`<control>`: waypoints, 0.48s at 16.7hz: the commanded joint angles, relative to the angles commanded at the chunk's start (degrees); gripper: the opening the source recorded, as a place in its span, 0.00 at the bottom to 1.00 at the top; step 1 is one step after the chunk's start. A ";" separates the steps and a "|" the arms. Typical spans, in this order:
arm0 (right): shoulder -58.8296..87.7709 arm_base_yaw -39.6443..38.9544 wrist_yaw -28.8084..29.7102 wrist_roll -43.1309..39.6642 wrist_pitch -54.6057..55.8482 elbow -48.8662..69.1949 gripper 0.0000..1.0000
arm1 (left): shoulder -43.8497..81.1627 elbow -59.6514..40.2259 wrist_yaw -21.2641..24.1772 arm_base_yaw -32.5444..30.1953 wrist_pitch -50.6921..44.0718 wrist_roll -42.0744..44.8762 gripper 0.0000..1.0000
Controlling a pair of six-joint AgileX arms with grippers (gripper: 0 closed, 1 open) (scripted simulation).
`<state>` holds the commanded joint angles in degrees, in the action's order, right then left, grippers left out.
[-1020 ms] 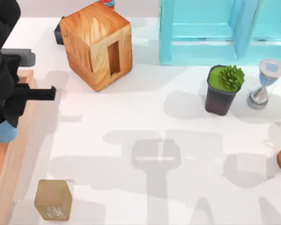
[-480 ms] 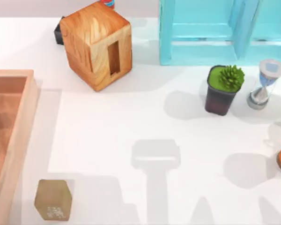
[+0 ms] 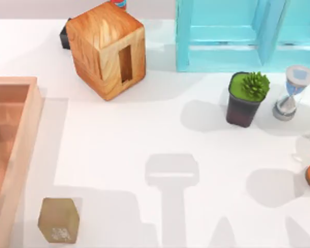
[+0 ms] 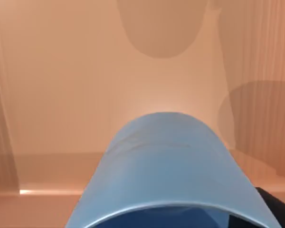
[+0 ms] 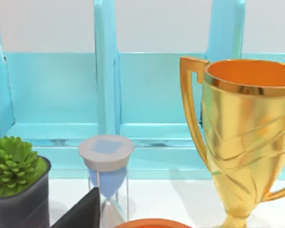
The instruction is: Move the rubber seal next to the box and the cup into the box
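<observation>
Close up, cup [image 4: 166, 166] above box [image 4: 61, 95] floor.

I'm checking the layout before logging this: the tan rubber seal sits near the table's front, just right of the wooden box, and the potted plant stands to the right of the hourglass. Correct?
Not quite. In the top view the potted plant stands to the left of the hourglass, not right. The rest holds: the rubber seal sits near the front, just right of the box.

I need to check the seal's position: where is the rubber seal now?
In the top view the rubber seal stands on the table's front left, just right of the box wall and apart from it.
</observation>
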<state>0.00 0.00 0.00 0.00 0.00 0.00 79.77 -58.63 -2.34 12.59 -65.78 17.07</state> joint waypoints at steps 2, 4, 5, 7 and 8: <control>0.00 0.00 0.00 0.00 0.00 0.00 1.00 | 1.58 -0.81 -0.86 -1.40 3.33 2.39 0.00; 0.00 0.00 0.00 0.00 0.00 0.00 1.00 | 3.08 -0.83 -1.58 -2.34 6.87 4.48 0.00; 0.00 0.00 0.00 0.00 0.00 0.00 1.00 | 3.63 -0.25 -1.80 -2.48 8.42 5.15 0.00; 0.00 0.00 0.00 0.00 0.00 0.00 1.00 | 4.20 2.45 -1.72 -1.75 10.84 5.36 0.00; 0.00 0.00 0.00 0.00 0.00 0.00 1.00 | 4.24 4.33 -1.44 -0.88 11.77 4.94 0.00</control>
<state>0.00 0.00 0.00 0.00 0.00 0.00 84.01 -54.30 -3.78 11.71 -54.01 22.01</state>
